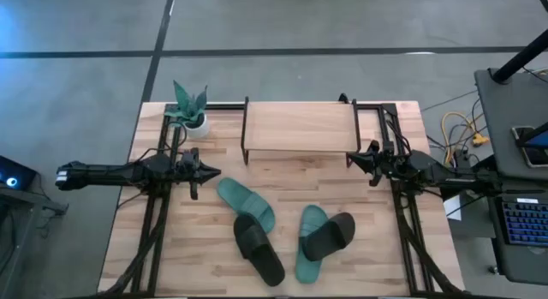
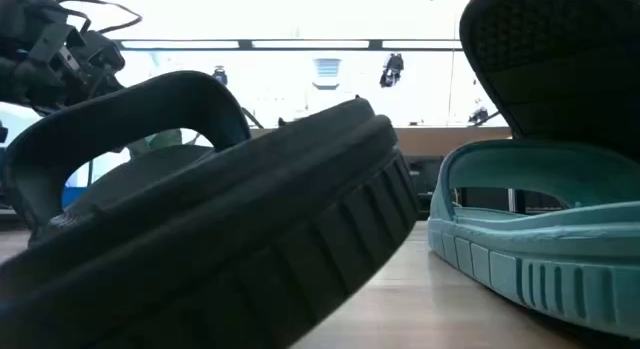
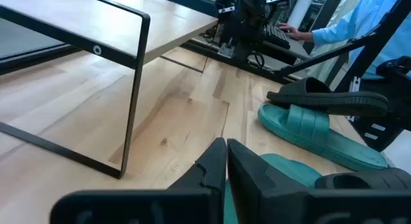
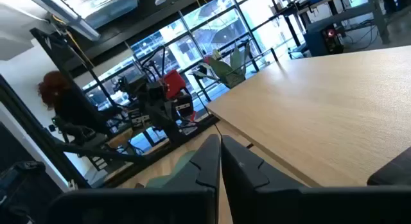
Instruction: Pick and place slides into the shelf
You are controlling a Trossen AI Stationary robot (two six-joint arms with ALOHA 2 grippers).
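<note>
Slides (image 1: 282, 230) all sit on the table between both closed, empty grippers, left gripper (image 1: 214, 171) and right gripper (image 1: 351, 159). Shelf (image 1: 300, 126) just beyond them, its top bare, front edge unblocked.

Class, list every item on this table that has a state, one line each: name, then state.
Shelf: upright, nothing on its top board.
Left teal slide: flat on table, black slide overlapping it.
Right teal slide: flat, black slide lying across it.
Left gripper: fingers shut, empty.
Right gripper: fingers shut, empty.
</note>
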